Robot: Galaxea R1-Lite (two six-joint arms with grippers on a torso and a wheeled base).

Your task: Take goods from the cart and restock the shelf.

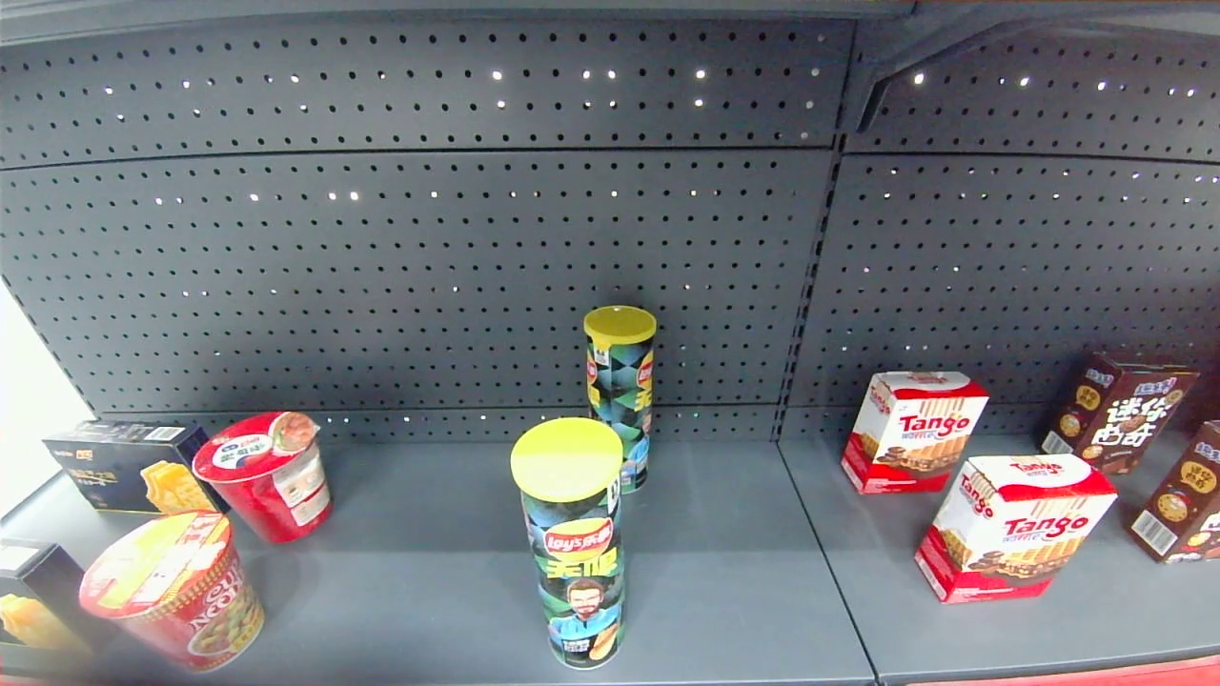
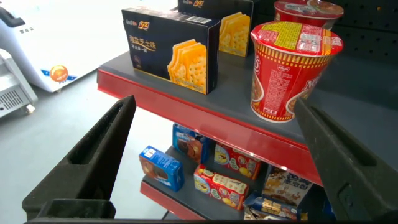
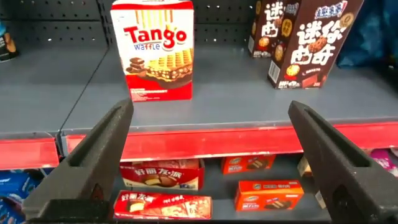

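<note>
Shelf: grey, pegboard-backed.
Chip cans: 2 upright, centre frame.
Left gripper: spread wide, holding nothing.
Right gripper: spread wide, holding nothing.
Restock: new stock best set upright beside matching kind.

L pincer & R pincer — both w/ fingers spread wide, pointing fwd, approx level.

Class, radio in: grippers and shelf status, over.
Left gripper open, empty. Right gripper open, empty. Two chip cans upright mid-shelf; bare shelf between them and wafer boxes.
</note>
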